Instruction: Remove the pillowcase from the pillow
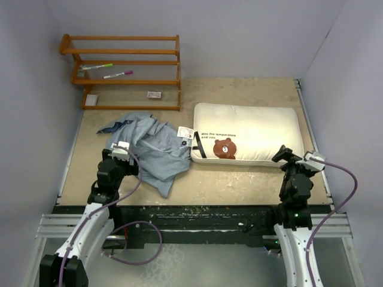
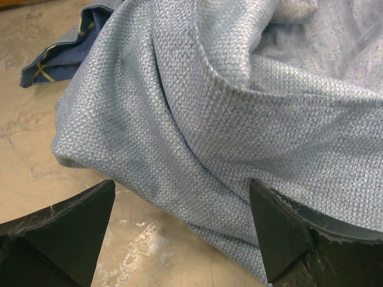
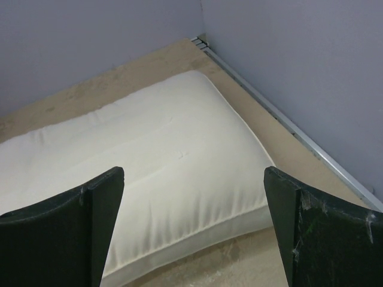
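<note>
lying crumpled on the tabletop [image 2: 30, 137] just ahead of the spread left end effector [image 2: 182, 230], the pillowcase [image 2: 227, 119] is off the pillow [image 3: 155, 161], which sits bare before the spread right end effector [image 3: 194, 227].

The pillow [image 1: 251, 128] is creamy white. On it are a small brown bear face [image 1: 225, 147], black writing [image 1: 213, 135], a black strap [image 1: 198, 146] and a white tag [image 1: 185, 133]. Left of the pillow, the pillowcase [image 1: 146, 149] is pale blue-grey, with a darker blue flap [image 2: 51, 60] that has yellow lines. Behind the pillow, to the left, the rack [image 1: 119, 82] is orange-brown. The table [image 1: 239, 179] under the pillow is sandy tan.
</note>
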